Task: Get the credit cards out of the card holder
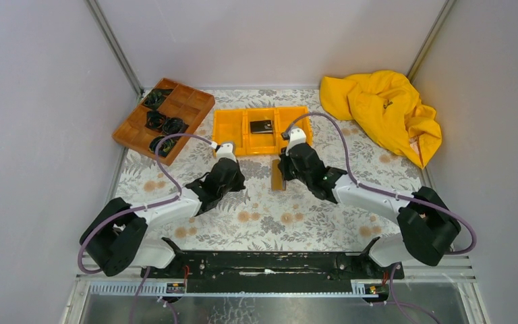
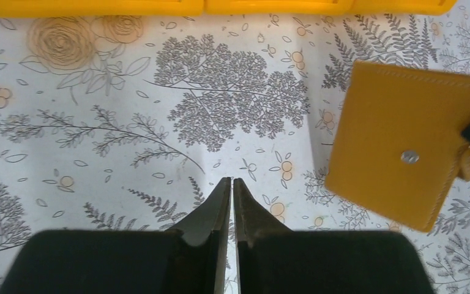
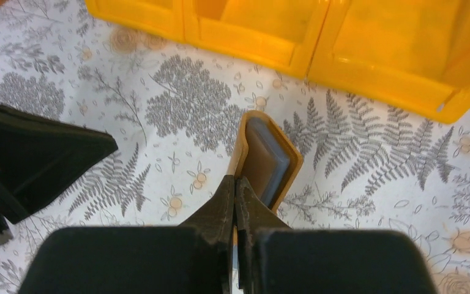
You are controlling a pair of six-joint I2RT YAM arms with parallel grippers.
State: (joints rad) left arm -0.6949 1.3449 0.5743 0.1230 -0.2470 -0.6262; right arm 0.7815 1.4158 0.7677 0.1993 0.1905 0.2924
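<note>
The orange-tan card holder (image 1: 278,174) is held up over the flowered cloth, just in front of the orange bin. My right gripper (image 3: 235,181) is shut on its near flap, and the holder (image 3: 263,153) gapes a little, showing a grey-blue inside. Whether cards sit in it I cannot tell. In the left wrist view the holder (image 2: 404,147) shows its outer face with the round snap. My left gripper (image 2: 232,181) hovers left of it, apart from it, with its jaws almost together and nothing between them. One black credit card (image 1: 262,126) lies in the bin's middle compartment.
The orange three-compartment bin (image 1: 229,131) sits behind both grippers. A brown wooden divided tray (image 1: 192,108) with black items is at the back left. A crumpled yellow cloth (image 1: 384,111) lies at the back right. Walls close in on both sides.
</note>
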